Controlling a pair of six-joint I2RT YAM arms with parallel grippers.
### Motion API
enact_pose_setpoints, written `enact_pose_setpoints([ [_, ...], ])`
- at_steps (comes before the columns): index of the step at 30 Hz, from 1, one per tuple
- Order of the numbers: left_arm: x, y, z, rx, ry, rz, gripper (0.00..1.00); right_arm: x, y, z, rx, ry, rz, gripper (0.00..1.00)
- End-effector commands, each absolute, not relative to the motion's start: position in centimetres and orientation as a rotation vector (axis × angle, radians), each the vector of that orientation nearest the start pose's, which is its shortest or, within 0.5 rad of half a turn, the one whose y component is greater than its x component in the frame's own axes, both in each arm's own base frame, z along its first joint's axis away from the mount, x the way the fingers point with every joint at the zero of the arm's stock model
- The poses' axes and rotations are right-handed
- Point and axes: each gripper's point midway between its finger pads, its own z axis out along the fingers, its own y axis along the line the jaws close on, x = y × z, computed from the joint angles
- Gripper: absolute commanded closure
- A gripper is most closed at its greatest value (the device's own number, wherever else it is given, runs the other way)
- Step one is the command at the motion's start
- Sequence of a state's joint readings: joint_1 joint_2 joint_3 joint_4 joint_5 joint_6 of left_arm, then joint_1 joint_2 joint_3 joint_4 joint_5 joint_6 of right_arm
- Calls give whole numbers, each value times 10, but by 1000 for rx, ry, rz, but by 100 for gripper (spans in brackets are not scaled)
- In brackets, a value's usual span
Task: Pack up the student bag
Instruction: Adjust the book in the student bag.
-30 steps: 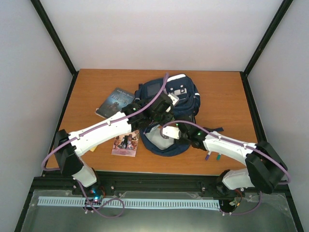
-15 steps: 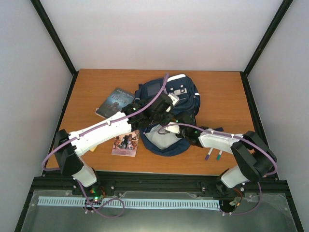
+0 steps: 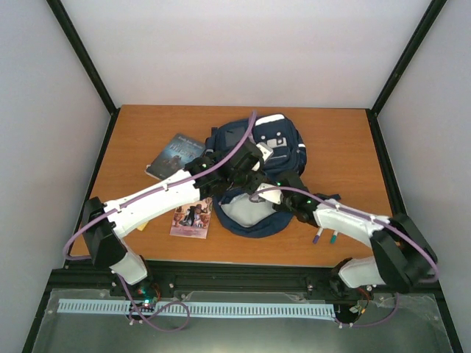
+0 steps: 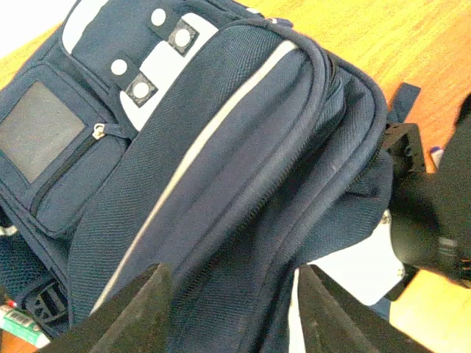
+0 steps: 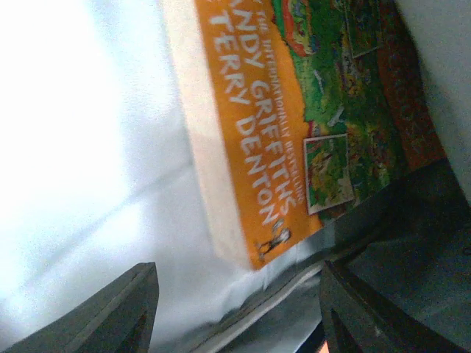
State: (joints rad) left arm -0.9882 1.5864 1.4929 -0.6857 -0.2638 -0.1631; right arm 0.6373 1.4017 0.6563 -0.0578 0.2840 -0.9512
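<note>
- Black right gripper (image 5: 235, 294), half open and empty, reaches into the navy blue fabric student bag (image 3: 283, 143) at the top view's centre; lift carelessly and you snag its pale lining (image 5: 88, 147).
- Left gripper (image 4: 232, 294), partly open, holds nothing; the bag's mouth may sag over the orange paperback book (image 5: 257, 125).

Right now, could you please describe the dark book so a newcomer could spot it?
Find the navy backpack at the centre of the table. Left of it, toward the far edge, lies the book. Its cover is dark blue-grey, unlike the pale pinkish booklet nearer the front.
</note>
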Motion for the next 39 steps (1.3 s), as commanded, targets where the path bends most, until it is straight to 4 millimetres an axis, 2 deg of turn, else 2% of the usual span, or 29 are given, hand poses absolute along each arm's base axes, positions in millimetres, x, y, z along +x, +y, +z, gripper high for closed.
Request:
enact_pose_setpoints([
  [1,273,-350,278,787,2150,-387,39,279,173,82,-1625,1848,-285,39],
  [4,273,-334,289,685,2147,-412,21,260,172,88,-1648,1861,-202,38],
  [7,289,-302,286,493,2178,-378,12,238,173,95,-1675,1866,-91,38],
  [9,306,-273,271,326,2237,-354,9,223,173,99,-1687,1875,-23,38],
  [13,337,-223,218,6,2385,-419,8,199,177,114,-1688,1883,118,36],
  [15,348,-208,193,-124,2432,-476,7,186,179,120,-1683,1904,204,36],
  [19,375,-190,160,-310,2458,-509,4,163,190,142,-1651,1919,403,35],
  [22,394,-193,140,-357,2479,-551,4,148,197,165,-1623,1871,531,34],
  [27,419,-208,113,-357,2536,-569,4,162,188,164,-1527,1859,430,31],
  [31,431,-224,96,-356,2582,-619,5,179,181,168,-1437,1884,358,29],
  [34,435,-247,92,-313,2589,-703,7,182,174,171,-1398,1885,339,29],
  [37,436,-277,96,-206,2588,-743,8,186,169,175,-1363,1875,311,29],
  [39,437,-298,91,-146,2611,-741,9,187,168,174,-1357,1883,301,29],
])
